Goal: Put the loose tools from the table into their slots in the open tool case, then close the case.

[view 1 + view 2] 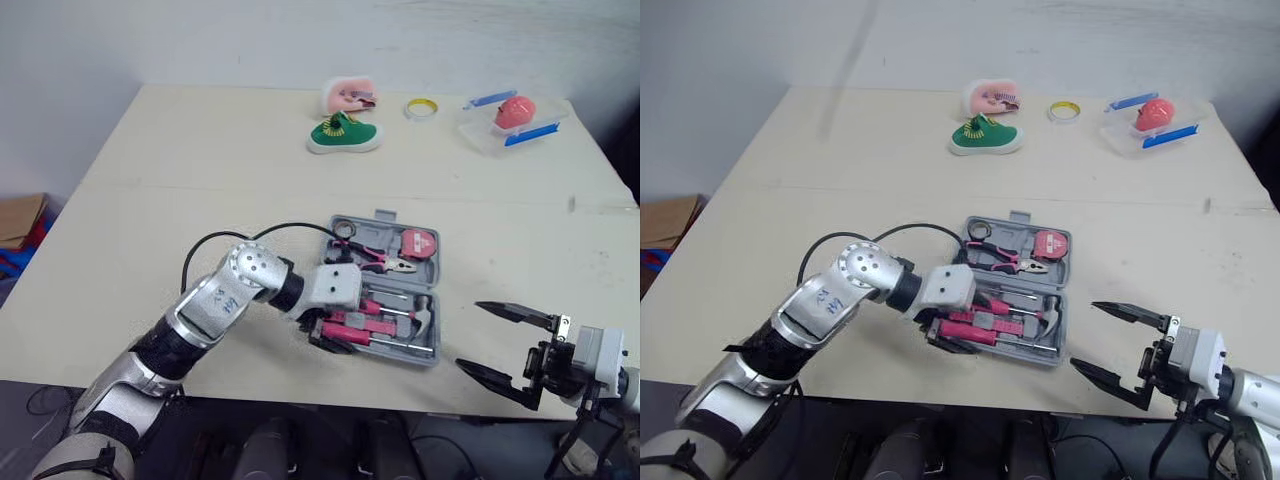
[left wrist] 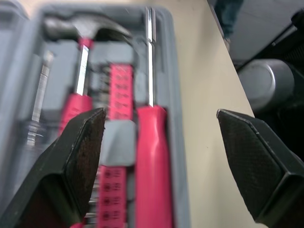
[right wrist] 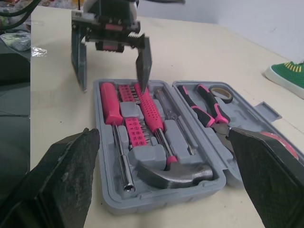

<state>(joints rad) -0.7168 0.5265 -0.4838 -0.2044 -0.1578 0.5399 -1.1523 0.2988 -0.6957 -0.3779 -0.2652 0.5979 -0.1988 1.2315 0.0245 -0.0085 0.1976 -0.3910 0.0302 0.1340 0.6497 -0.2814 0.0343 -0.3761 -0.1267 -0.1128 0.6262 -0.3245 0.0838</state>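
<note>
The grey tool case [image 1: 432, 352] lies open near the table's front edge. In its slots are a hammer [image 3: 175, 173], a pink-handled screwdriver [image 2: 151, 161], pink bit holders [image 2: 118, 90], pliers [image 1: 385, 262] and a red tape measure [image 1: 418, 243]. My left gripper [image 1: 332, 338] is open at the case's handle end. Its fingers straddle the screwdriver's pink handle [image 3: 110, 107], one finger [image 3: 78, 61] outside the case wall and one [image 3: 142, 64] over the hammer's handle. My right gripper [image 1: 500, 345] hangs open over the table near its front edge, right of the case, holding nothing.
At the table's far side stand a green shoe [image 1: 344, 134], a pink object [image 1: 350, 96], a yellow tape roll [image 1: 421, 108] and a clear box [image 1: 510, 125] with a pink item. A cardboard box [image 1: 20, 220] sits on the floor at the left.
</note>
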